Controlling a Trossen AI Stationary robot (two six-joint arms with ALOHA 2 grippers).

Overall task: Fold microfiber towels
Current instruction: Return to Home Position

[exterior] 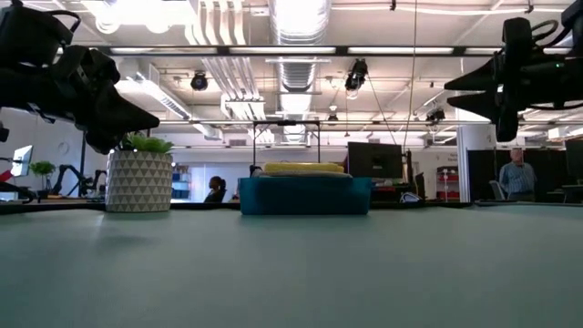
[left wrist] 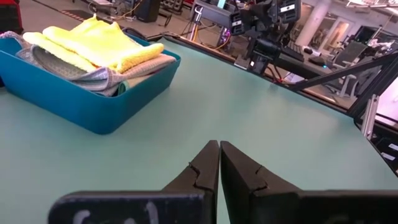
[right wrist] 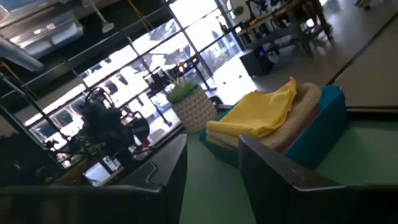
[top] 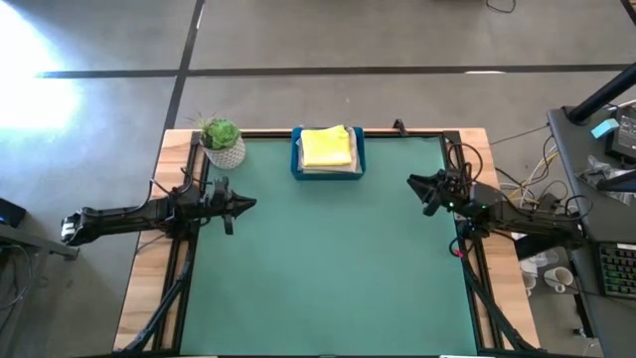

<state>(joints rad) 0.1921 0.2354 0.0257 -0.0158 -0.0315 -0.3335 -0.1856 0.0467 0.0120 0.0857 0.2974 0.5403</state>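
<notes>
A stack of folded microfiber towels lies in a blue tray [top: 328, 176] at the table's far edge, in the middle. A yellow towel [top: 326, 146] is on top, and a grey one [left wrist: 62, 65] shows under it. My left gripper [top: 250, 206] hovers shut over the table's left side, pointing toward the right, with nothing in it. My right gripper [top: 412, 182] hovers open over the right side, pointing left, also with nothing between its fingers [right wrist: 180, 146]. Both are above the table surface and well short of the tray.
A small potted plant [top: 221, 141] in a white patterned pot stands at the far left corner, next to the tray. The green mat [top: 328, 268] between and in front of the arms is bare. A person [exterior: 517, 175] stands in the room behind the table.
</notes>
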